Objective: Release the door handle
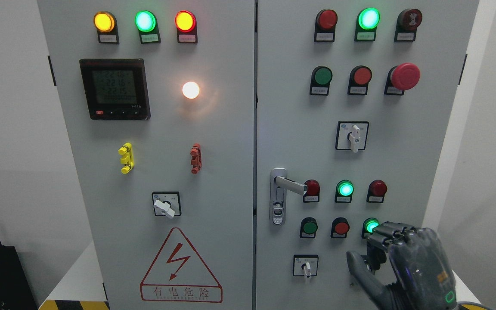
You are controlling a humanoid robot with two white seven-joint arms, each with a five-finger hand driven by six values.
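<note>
Silver door handle [289,184]: sitting centre of the frame, lever pointing right, nothing touching it.
Right hand [396,262]: lower right, fingertips on the lit green button, gripping nothing, well apart from the handle.
Doing it well: pressing straight in on the green button [371,225].

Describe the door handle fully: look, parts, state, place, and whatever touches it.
The door handle is a silvery, metallic-looking lever on a tall narrow backplate at the right door's left edge. The lever juts rightward, roughly level, its square end overlapping a red lamp. A keyhole piece sits lower on the plate. Nothing touches it; the right hand is apart, lower right.
</note>
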